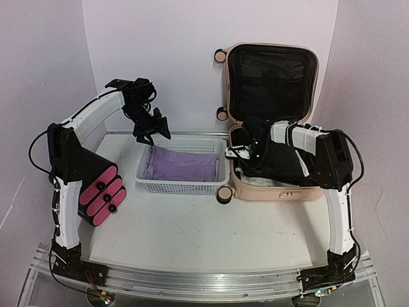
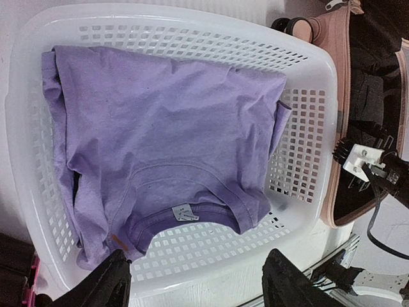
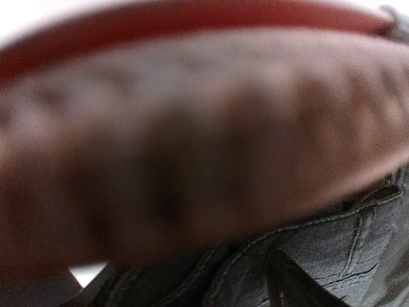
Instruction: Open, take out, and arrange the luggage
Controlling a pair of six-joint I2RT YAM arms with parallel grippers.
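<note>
**Contents, counted.** Two arms; one luggage (image 1: 271, 190); one white mesh basket (image 1: 182, 187); one purple T-shirt (image 1: 182, 165); one black box (image 1: 102, 188) with three pink drawer fronts.

**The luggage.** A beige-pink hard shell with rounded corners stands open on the right half of the table (image 1: 192, 236), just beside the basket. Its base lies flat. The lid (image 1: 271, 80) is upright at the back, with its black lining facing the arms. In the top view, three black wheels (image 1: 224, 195) with beige hubs show along its left side (two on the lid, one at the base's near corner).

**Grippers.** The left gripper (image 1: 152, 133) hangs above the basket's far left rim. Its fingers (image 2: 112, 281) are spread, with nothing between them. The right gripper (image 1: 246, 148) is down inside the luggage base; its jaws are apart.

**View differences.** Only the left wrist view shows the T-shirt spread flat in the basket, its collar and neck label toward the fingers. Only the top view shows the whole box and the lid. The right wrist view is mostly a blurred reddish-brown surface close to the lens. Below it lies a dark grey stitched denim garment (image 3: 332, 256), which the top view shows only as a dark interior.
</note>
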